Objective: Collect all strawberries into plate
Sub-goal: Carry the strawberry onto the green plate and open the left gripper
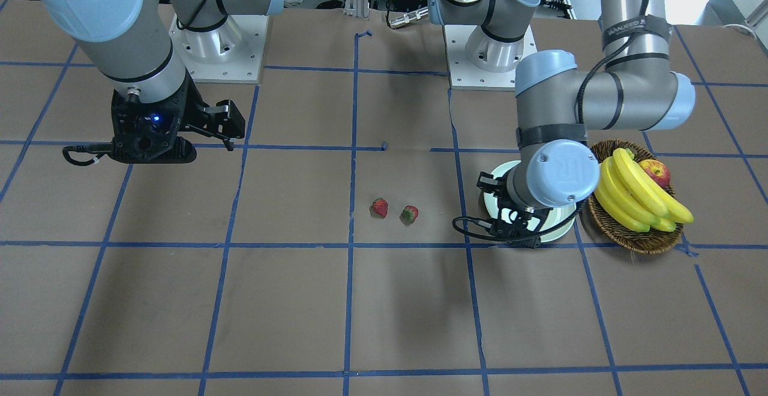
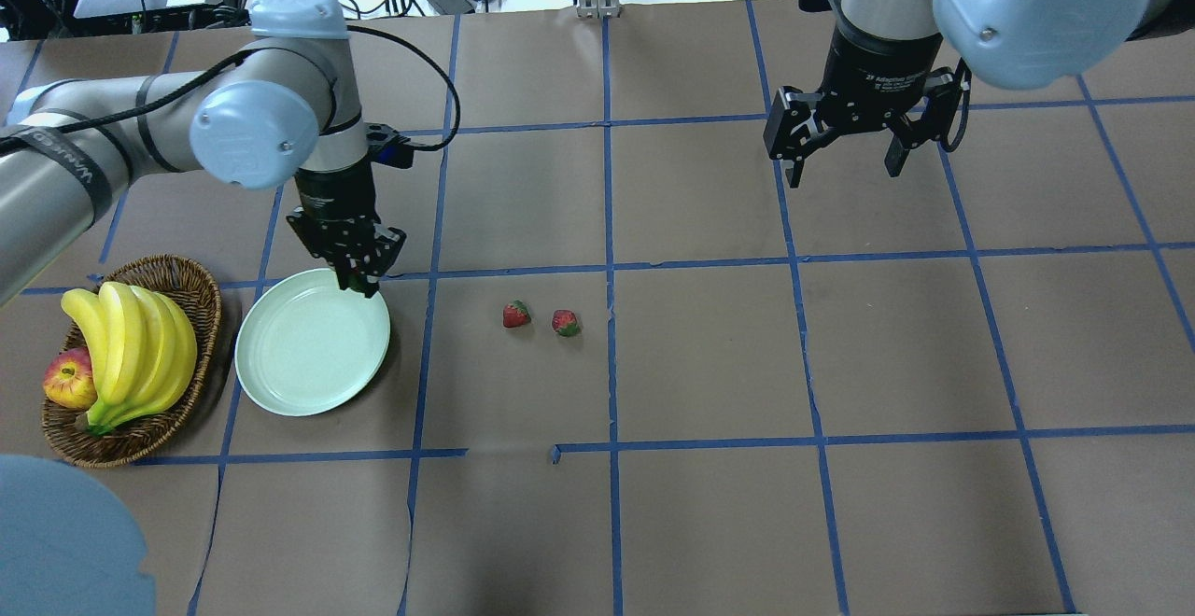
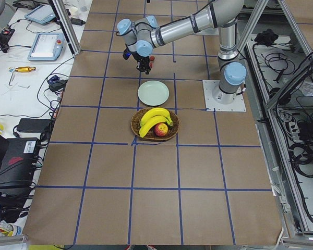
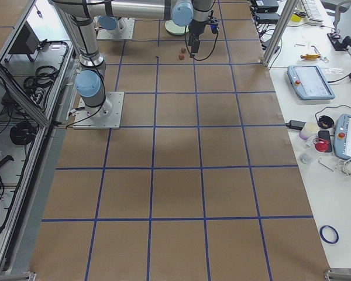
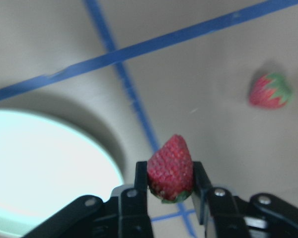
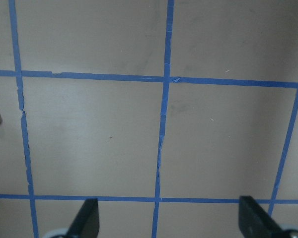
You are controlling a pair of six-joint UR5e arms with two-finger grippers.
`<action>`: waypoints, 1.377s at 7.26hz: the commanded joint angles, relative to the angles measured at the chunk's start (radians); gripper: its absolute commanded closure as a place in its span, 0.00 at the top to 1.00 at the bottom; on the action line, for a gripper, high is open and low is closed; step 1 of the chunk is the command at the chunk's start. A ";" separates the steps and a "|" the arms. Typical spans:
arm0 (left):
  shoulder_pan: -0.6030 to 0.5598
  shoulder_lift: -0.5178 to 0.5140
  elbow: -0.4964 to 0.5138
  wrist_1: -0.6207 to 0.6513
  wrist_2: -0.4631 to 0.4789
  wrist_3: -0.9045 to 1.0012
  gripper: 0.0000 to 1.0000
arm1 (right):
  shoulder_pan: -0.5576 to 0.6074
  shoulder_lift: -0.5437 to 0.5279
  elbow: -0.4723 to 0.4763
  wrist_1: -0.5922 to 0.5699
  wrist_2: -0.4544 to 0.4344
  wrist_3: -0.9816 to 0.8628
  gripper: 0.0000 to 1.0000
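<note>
Held strawberry (image 5: 170,166): clamped between the fingers of the left gripper (image 2: 358,273), at the far rim of the plate (image 2: 308,355); clear only in the left wrist view, a speck overhead; loose strawberry (image 2: 516,315) and second loose strawberry (image 2: 565,322): on the table near the plate, toward the robot's right; right gripper (image 2: 845,163): fingers apart, well beyond them; wicker basket (image 2: 191,289): just beside the plate's opposite side.

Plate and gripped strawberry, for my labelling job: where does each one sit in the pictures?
plate (image 2: 301,355), overhead exterior view, bare glossy middle.
gripped strawberry (image 5: 170,166), left wrist view, its red body.
</note>
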 commanded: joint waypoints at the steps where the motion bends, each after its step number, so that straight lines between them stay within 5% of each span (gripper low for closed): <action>1: 0.121 -0.026 -0.041 0.005 0.044 0.104 0.00 | 0.001 0.002 0.000 -0.001 0.003 0.000 1.00; 3: 0.126 -0.065 -0.056 0.044 0.039 0.101 0.02 | 0.001 0.002 0.000 -0.001 0.000 0.001 1.00; 4: 0.126 -0.077 -0.055 0.067 0.038 0.100 0.38 | -0.002 0.002 0.000 0.001 0.001 -0.002 1.00; 5: 0.125 -0.074 -0.052 0.068 0.039 0.101 0.99 | 0.001 0.002 0.000 0.001 0.000 -0.002 1.00; 8: 0.074 -0.014 -0.024 0.068 0.024 0.088 1.00 | 0.001 0.002 0.000 -0.001 0.000 0.000 1.00; 10: -0.004 -0.008 -0.003 0.070 -0.100 -0.097 1.00 | 0.001 0.002 0.000 -0.001 0.001 0.001 1.00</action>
